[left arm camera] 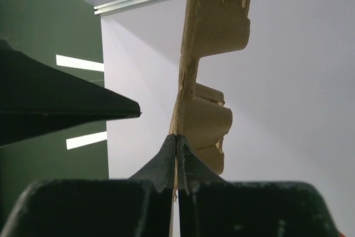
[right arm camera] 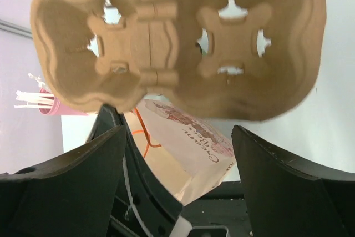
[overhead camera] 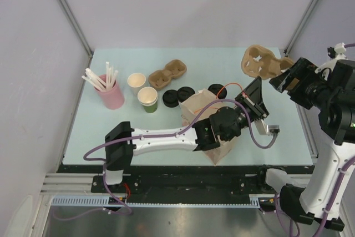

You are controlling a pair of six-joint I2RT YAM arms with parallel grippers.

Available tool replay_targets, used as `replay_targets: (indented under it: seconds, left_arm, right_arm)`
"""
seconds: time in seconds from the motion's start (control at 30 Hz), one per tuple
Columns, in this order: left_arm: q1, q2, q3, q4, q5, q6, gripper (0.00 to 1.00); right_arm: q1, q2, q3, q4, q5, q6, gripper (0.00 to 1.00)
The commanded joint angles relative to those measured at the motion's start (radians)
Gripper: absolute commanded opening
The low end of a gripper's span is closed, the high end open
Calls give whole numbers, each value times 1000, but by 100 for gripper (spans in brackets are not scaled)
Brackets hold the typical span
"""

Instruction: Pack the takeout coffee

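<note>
No lidded takeout coffee shows in any view. A white paper cup and a green-sided paper cup stand open-topped on the table, with three black lids lying to their right. My left gripper points upward, shut on the thin edge of a brown pulp cup carrier held in the air. My right gripper is open just right of that carrier, and its fingers do not touch it. A brown paper bag stands under the left arm.
A second pulp carrier lies behind the cups. At the left of the table stands a pink cup of white straws. White walls close in the table at the back and on both sides.
</note>
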Motion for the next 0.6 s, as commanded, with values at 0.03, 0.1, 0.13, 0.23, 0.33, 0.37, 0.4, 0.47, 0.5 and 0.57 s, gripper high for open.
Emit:
replay_targets:
  seconds: [0.03, 0.1, 0.13, 0.23, 0.33, 0.37, 0.4, 0.47, 0.5, 0.57]
  left_arm:
    - [31, 30, 86, 73, 23, 669, 1]
    - [31, 29, 70, 75, 31, 675, 0]
    - [31, 27, 63, 76, 29, 675, 0]
    - [31, 20, 34, 78, 20, 672, 0]
    - [31, 9, 5, 79, 24, 673, 0]
    - [31, 10, 2, 81, 23, 673, 1]
    - [31, 9, -1, 81, 21, 672, 0]
    - [31, 9, -4, 83, 15, 666, 0]
    - [32, 9, -4, 81, 14, 664, 0]
    - [37, 10, -4, 81, 14, 664, 0]
  right_arm:
    - [136, 34, 12, -49, 180, 78, 82]
    - [266, 38, -31, -7, 315, 100, 82]
    - [325, 38, -40, 7, 389, 133, 82]
    - [485, 59, 1, 27, 588, 173, 83]
    - [548, 123, 103, 11, 655, 178, 82]
    - [557, 139, 121, 9, 660, 176, 82]
    - [565, 163, 136, 6, 662, 176, 82]
    - [577, 177, 181, -8, 658, 172, 82]
    - [577, 179, 196, -25, 654, 170, 81]
    - [578, 173, 233, -40, 649, 170, 81]
